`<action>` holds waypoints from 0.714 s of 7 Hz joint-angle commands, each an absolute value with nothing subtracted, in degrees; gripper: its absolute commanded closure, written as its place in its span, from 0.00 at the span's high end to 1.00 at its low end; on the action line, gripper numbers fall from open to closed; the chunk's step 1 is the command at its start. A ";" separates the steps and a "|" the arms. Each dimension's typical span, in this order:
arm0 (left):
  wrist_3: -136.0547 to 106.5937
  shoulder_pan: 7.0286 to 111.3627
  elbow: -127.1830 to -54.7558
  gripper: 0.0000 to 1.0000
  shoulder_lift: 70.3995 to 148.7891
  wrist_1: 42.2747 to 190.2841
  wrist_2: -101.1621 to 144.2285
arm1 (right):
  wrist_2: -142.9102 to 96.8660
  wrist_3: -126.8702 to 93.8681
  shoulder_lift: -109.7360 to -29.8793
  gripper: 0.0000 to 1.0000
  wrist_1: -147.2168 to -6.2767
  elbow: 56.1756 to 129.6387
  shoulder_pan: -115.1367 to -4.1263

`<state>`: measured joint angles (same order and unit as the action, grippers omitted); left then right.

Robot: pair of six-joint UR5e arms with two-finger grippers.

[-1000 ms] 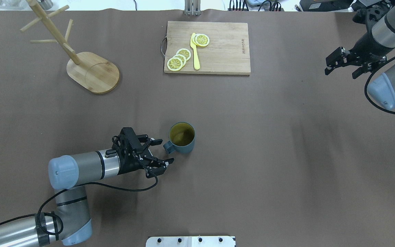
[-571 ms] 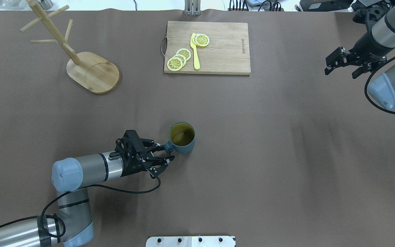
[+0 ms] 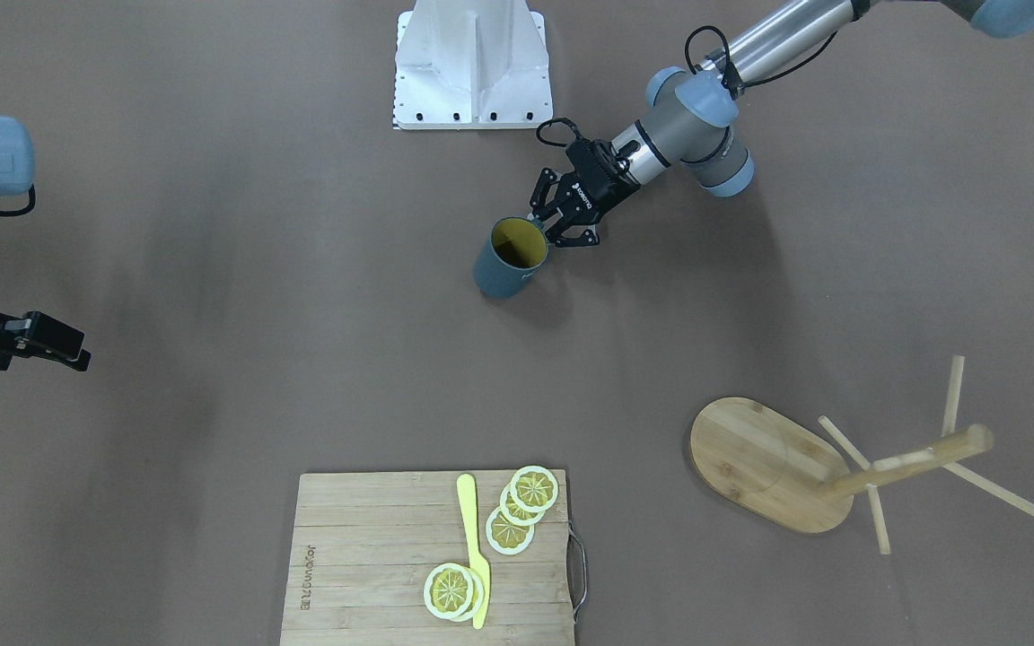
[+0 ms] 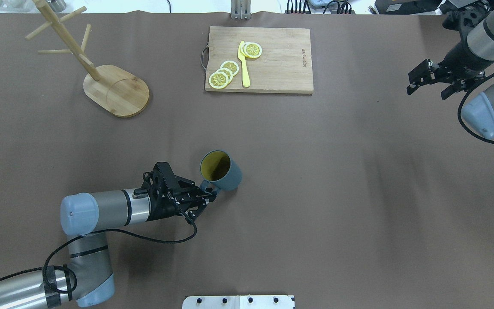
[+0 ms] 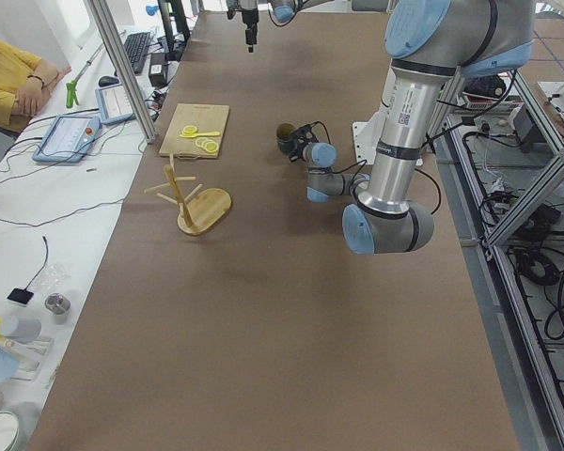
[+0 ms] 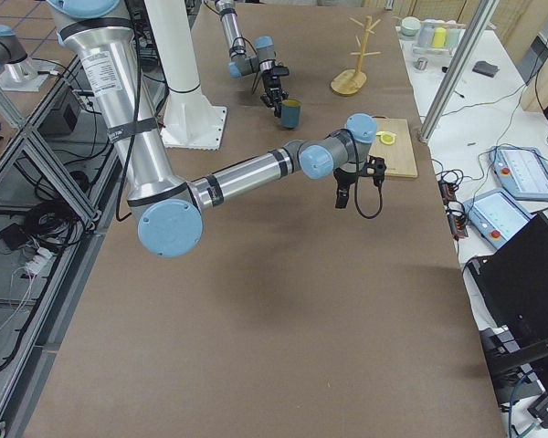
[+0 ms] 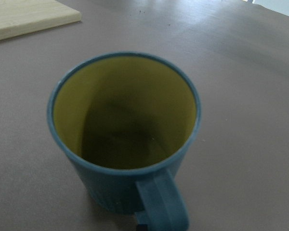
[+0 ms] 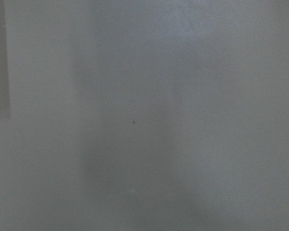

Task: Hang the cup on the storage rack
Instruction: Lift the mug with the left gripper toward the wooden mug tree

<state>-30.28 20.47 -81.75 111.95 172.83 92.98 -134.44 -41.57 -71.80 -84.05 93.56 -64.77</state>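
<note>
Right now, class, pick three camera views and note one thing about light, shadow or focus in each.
Left wrist view: the dark blue-grey mug with yellow inside fills the frame, its interior shadowed, handle cropped. Right wrist view: nearly featureless brown table cover with faint shadow bands. Front-facing view: the mug throws a soft shadow on the cover.

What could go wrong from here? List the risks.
1. The left gripper holds the cup only by its handle, and the cup is tilted; it may twist or slip in the jaws.
2. The rack stands far off with thin pegs; with the jaws on the handle, threading a peg looks tight, and a bump could tip it.
</note>
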 commanded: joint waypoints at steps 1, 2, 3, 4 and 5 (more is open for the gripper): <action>-37.83 26.25 -83.48 0.00 111.97 173.93 93.43 | -134.47 -41.57 -72.50 1.00 -81.67 93.52 -64.78; -45.89 29.93 -83.58 0.00 111.89 175.94 93.34 | -134.47 -41.57 -72.77 1.00 -80.69 93.43 -64.78; -53.45 33.89 -83.50 0.00 111.88 176.13 93.51 | -134.39 -41.49 -72.77 1.00 -80.60 93.43 -64.78; -63.18 38.71 -83.41 0.00 112.06 176.22 96.13 | -134.38 -41.40 -72.69 1.00 -80.51 93.51 -64.78; -78.16 42.41 -82.97 0.00 112.41 177.87 100.68 | -134.38 -41.40 -72.60 1.00 -80.51 93.60 -64.78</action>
